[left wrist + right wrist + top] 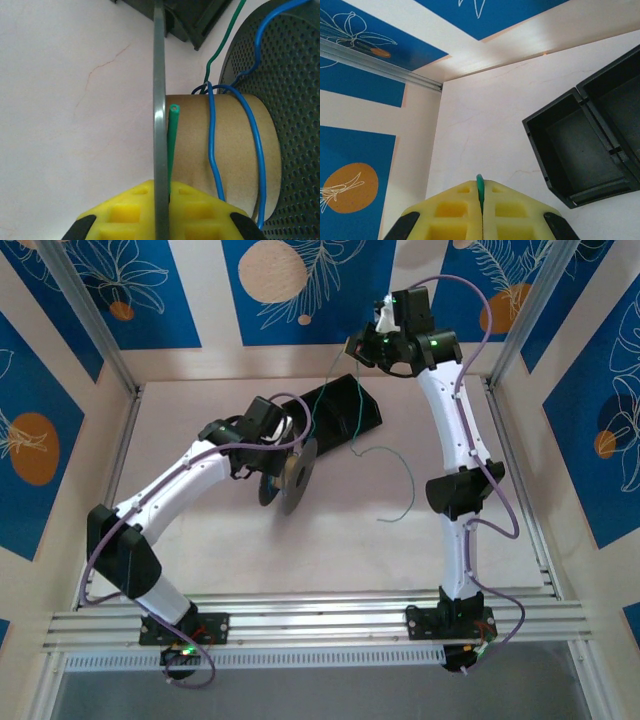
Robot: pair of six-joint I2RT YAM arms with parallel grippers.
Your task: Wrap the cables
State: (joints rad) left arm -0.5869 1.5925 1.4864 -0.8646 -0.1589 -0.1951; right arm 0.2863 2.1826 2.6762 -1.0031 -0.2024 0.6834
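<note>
Left gripper: yellow fingers closed tight on the thin grey rim of one spool flange, which sits edge-on between them.
Right gripper: yellow fingers pressed together, pinching the thin green cable. A short stub stands up out of the seam.
Spool: grey perforated-disc spool is held up in the air over mid-table by the left gripper, just beside the near corner of the tray. Its brown cardboard core spans the two flanges.
Blue cable: thin blue cable makes two loops round the core. They cross at the top, and a tail rises across the far perforated flange.
Green cable, route: in the overhead view it hangs from the raised right arm, passes the tray, then trails in a loose curve on the pale table right of the spool. A green cut end lies on the core against the gripped flange.
Tray: black plastic compartment tray lies at the far side of the table, open side up.
</note>
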